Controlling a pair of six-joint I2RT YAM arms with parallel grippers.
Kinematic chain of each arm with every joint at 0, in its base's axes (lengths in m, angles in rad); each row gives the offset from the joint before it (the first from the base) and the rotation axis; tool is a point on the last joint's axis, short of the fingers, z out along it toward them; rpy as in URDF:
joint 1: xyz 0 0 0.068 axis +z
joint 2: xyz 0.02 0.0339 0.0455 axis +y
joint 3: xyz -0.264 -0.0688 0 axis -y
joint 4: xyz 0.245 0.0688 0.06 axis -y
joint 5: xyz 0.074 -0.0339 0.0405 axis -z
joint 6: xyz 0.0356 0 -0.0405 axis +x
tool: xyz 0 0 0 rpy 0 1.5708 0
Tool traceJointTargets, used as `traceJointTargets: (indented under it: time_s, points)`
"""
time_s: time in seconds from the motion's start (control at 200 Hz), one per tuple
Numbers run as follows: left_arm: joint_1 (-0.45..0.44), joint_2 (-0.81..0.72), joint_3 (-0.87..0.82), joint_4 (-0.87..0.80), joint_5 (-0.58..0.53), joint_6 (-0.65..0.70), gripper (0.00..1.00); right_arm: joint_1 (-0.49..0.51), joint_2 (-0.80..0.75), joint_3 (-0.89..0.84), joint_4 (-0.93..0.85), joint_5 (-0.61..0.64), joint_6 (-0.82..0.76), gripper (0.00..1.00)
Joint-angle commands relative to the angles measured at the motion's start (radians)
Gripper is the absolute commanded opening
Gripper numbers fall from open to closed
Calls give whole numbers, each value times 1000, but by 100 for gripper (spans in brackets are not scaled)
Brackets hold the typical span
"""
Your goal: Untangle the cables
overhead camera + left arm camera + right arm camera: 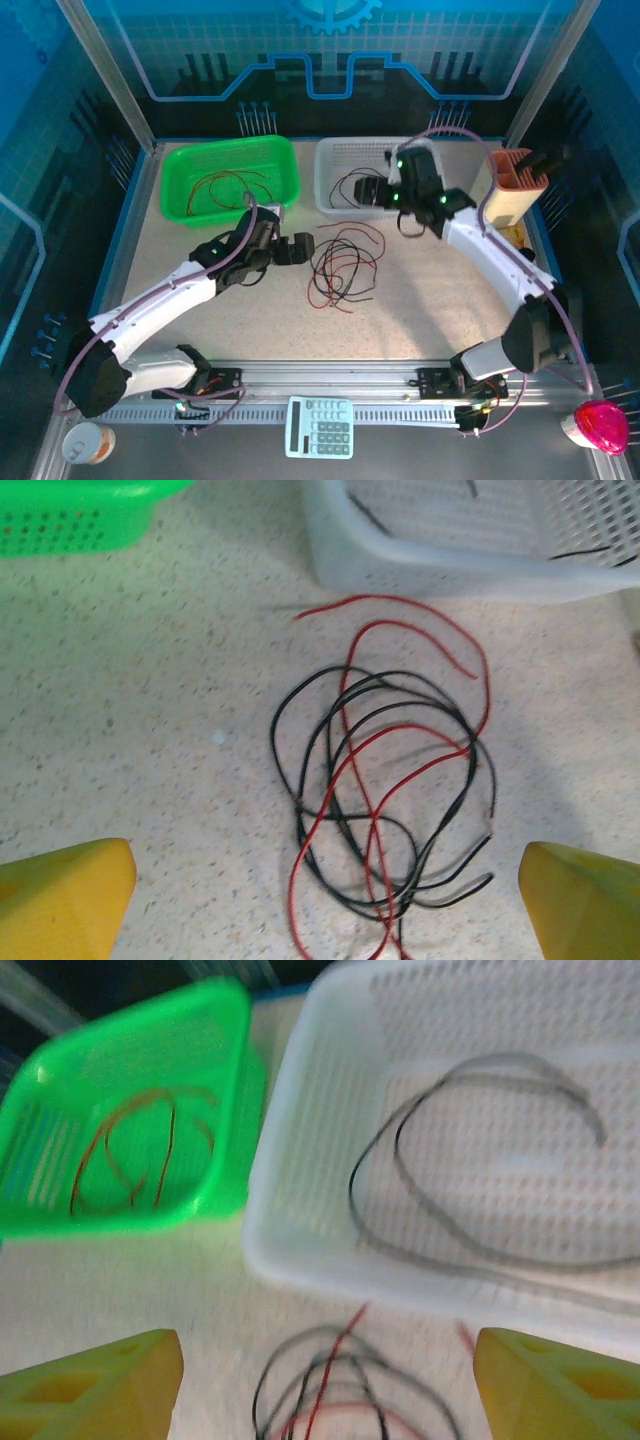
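The cables (342, 265) lie in one tangled heap of red and black strands on the table (430, 300), in front of two baskets. The top view places the left gripper (300, 248) just left of the heap and the right gripper (372, 190) over the white basket (345, 160).

The left wrist view resolves the heap's crossings (strand count cannot be told). Its fingers (70, 895) stand wide apart and empty.

In the right wrist view the fingers (555, 1385) are also spread wide, holding nothing. It shows red wire loops (135, 1150) in the green basket (215, 1050) and one black wire (400, 1125) in the white one.
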Motion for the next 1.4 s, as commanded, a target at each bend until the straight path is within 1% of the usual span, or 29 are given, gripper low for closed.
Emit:
traceJointTargets:
  time_s: [0.0,0.13,0.25,0.315,0.445,0.525,0.59,0.735,0.88,0.995,1.2,1.391]
  points:
    - [-2,-50,-35,-4,-43,-40,99,93,-93,-147,36,13,23,75]
    - [10,-84,-50,-25,-89,-71,99,252,-174,-303,42,71,51,73]
    - [36,-128,-70,-23,-108,-101,99,397,-195,-393,42,147,92,70]
    - [47,-148,-82,-10,-103,-115,99,451,-182,-415,57,183,112,69]
    - [54,-155,-85,-6,-90,-127,99,521,-103,-403,69,230,132,68]
    - [55,-153,-83,-6,-82,-130,99,540,-54,-392,79,243,134,65]
    - [55,-153,-84,-6,-81,-133,99,548,-21,-380,94,243,134,61]
    - [55,-154,-86,1,-75,-139,99,551,32,-356,115,240,131,51]
    - [56,-155,-84,3,-72,-137,99,550,78,-340,126,238,131,45]
    - [56,-155,-88,8,-66,-137,99,553,97,-340,133,227,141,44]
    - [56,-150,-93,20,-62,-138,99,567,103,-355,136,222,162,47]
    - [55,-149,-95,25,-57,-139,99,574,108,-373,141,222,176,44]
